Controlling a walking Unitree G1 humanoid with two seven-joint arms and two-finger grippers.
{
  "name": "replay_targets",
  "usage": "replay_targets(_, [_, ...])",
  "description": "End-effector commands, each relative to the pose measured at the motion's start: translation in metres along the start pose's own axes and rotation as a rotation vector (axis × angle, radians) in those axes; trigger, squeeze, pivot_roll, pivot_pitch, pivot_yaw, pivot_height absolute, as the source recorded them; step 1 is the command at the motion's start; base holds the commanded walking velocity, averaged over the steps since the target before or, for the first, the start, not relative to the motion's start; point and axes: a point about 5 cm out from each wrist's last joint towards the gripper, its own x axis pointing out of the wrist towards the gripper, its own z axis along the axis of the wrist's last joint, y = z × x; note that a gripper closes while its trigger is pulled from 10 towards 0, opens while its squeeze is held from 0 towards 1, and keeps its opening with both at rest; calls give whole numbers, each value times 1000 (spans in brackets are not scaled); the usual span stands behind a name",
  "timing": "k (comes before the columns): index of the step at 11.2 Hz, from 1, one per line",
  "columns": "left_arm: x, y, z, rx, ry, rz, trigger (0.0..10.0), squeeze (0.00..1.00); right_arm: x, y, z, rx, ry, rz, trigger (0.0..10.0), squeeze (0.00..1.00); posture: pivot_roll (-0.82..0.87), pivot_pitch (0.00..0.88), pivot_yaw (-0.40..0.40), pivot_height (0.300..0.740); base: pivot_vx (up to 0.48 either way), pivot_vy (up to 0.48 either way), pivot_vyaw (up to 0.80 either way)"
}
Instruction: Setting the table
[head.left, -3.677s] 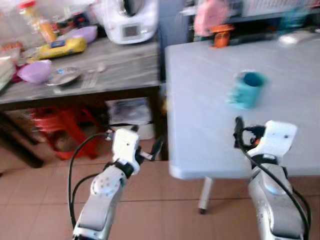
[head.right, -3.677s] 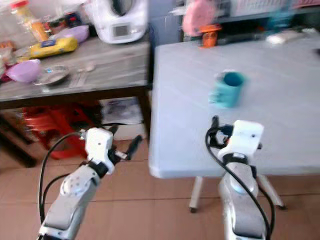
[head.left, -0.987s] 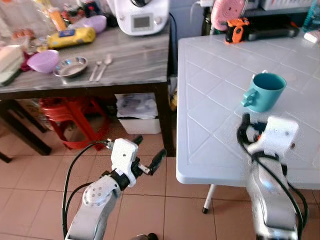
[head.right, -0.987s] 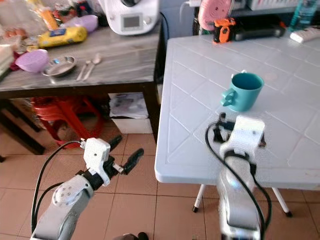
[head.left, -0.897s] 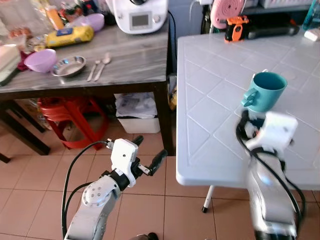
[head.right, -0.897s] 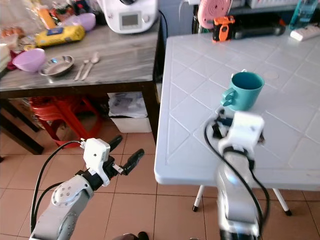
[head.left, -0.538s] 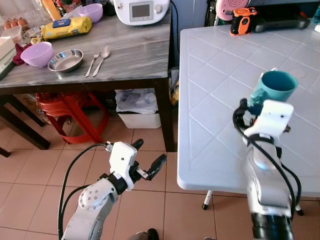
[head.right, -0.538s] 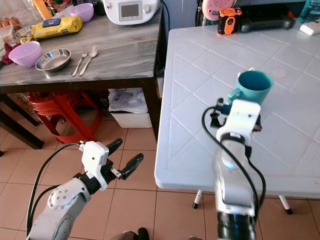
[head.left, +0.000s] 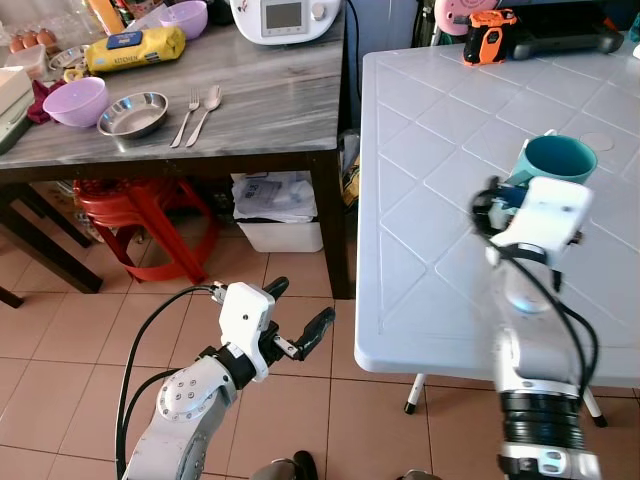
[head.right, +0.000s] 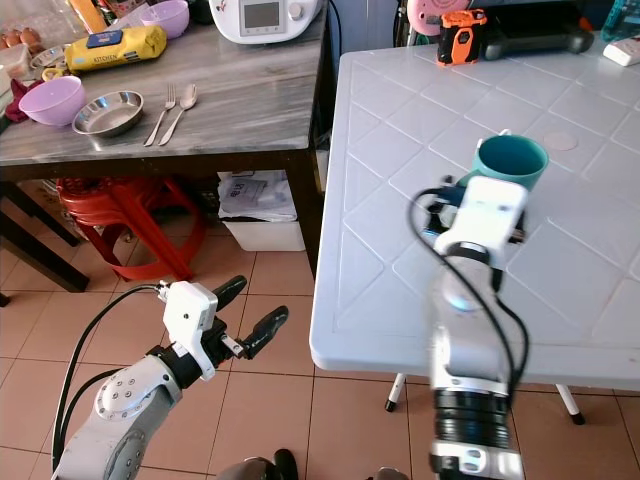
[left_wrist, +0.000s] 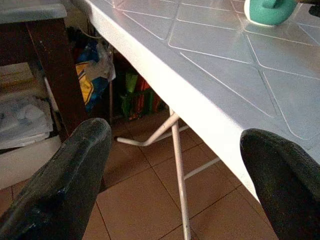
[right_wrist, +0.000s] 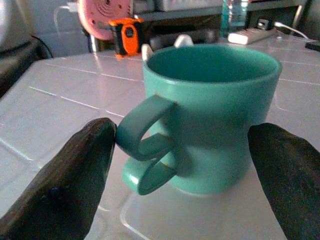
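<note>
A teal mug (head.left: 560, 160) stands upright on the white table (head.left: 430, 230), its handle turned toward the table's near left. My right gripper (right_wrist: 187, 150) is open at the mug. In the right wrist view one finger (right_wrist: 90, 165) sits by the handle and the other finger (right_wrist: 285, 165) is by the mug's (right_wrist: 210, 115) right side. I cannot tell if either touches it. My left gripper (head.left: 298, 308) is open and holds nothing, well above the tiled floor beside the table's edge.
A grey-topped side table (head.left: 260, 110) on the left carries a fork (head.left: 185, 105), a spoon (head.left: 205, 103), a steel bowl (head.left: 132, 103) and a purple bowl (head.left: 78, 100). Under it are a red stool (head.left: 150, 215) and a white bin (head.left: 280, 215). An orange tool (head.left: 488, 20) lies at the white table's far edge.
My right gripper has moved forward over the table until the mug sits between its fingers. The left arm has shifted a little and come down slightly.
</note>
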Motion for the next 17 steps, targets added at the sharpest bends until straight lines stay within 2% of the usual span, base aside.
replay_targets(1, [-5,2,0,9,12,6,10000,0,1,-2,0,18,-1,-22,10000,0,-61,184,142,740,0,0,0])
replay_targets(5, [-5,3,1,11,18,1,10000,0,-5,-20,-3,2,3,-70,10000,0,-67,185,148,740,0,0,0])
replay_targets(8, [-2,3,1,14,21,0,10000,0,-6,-23,-4,-30,-4,-64,10000,0,-74,184,154,740,0,0,0])
replay_targets(10, [-1,4,0,17,21,5,10000,0,-2,-12,0,-56,-30,-18,7961,0,-72,181,150,740,0,0,0])
replay_targets(11, [-1,4,0,18,21,10,10000,0,-1,-9,0,-56,-36,-5,3529,0,-70,180,146,740,0,0,0])
replay_targets(12, [-2,4,0,19,17,23,10000,0,1,-4,3,-58,-49,18,1294,0,-66,179,141,740,0,0,0])
replay_targets(13, [-2,5,0,19,16,29,10000,0,2,-2,4,-58,-52,27,353,0,-66,179,138,740,0,0,0])
replay_targets(17, [-1,3,-2,13,12,35,10000,0,4,1,2,-52,-51,39,0,0,-69,178,130,740,0,0,0])
